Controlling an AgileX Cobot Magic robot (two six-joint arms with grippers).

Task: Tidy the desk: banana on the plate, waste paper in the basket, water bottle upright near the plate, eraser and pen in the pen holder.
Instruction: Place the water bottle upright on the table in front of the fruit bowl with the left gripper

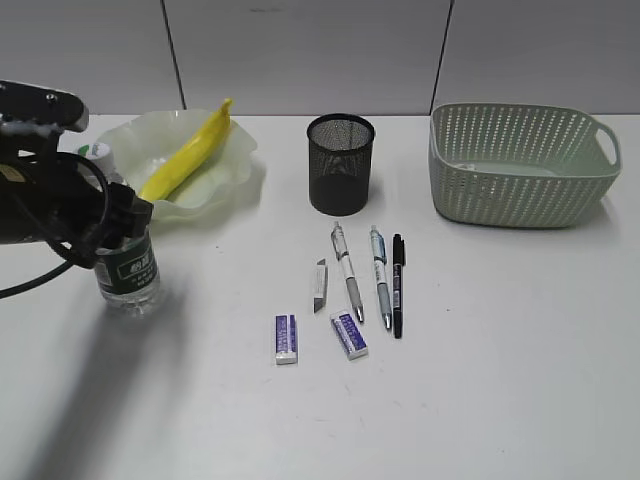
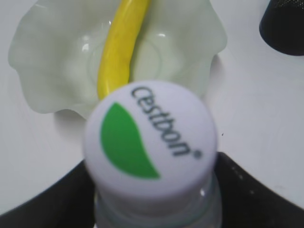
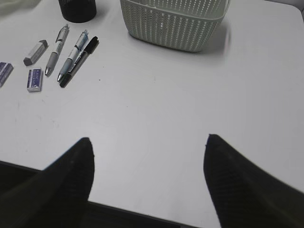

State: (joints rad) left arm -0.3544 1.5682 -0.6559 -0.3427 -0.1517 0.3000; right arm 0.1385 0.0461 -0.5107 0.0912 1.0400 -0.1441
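The left gripper [image 1: 128, 232] is clamped around the body of the water bottle [image 1: 128, 275], well below its white cap [image 2: 151, 137], and the bottle stands upright on the desk [image 1: 480, 380] with its base touching the surface. The wrist view looks straight down on that cap, green leaf logo and all. Just behind the bottle sits the plate [image 1: 240, 160], pale green and ruffled, with the banana [image 1: 192, 150] lying across it already. So this is the bottle step, and by the look of it nearly finished: upright, close beside the plate.

Over on the other side, the right gripper [image 3: 148, 156] hovers with its fingers spread wide apart, holding nothing, above bare desk.

Further out, the middle of the desk is still busy: three pens [image 1: 372, 277] side by side, two erasers in blue-and-white sleeves [image 1: 318, 336] and a small grey one [image 1: 319, 285], all in front of the black mesh pen holder [image 1: 340, 163]. The basket [image 1: 522, 165] sits at the far right; I can't make out the waste paper inside it.

Next, I'd say, the left jaws need to open gently and lift straight up so the bottle doesn't tip, then it's pens and erasers into the holder.
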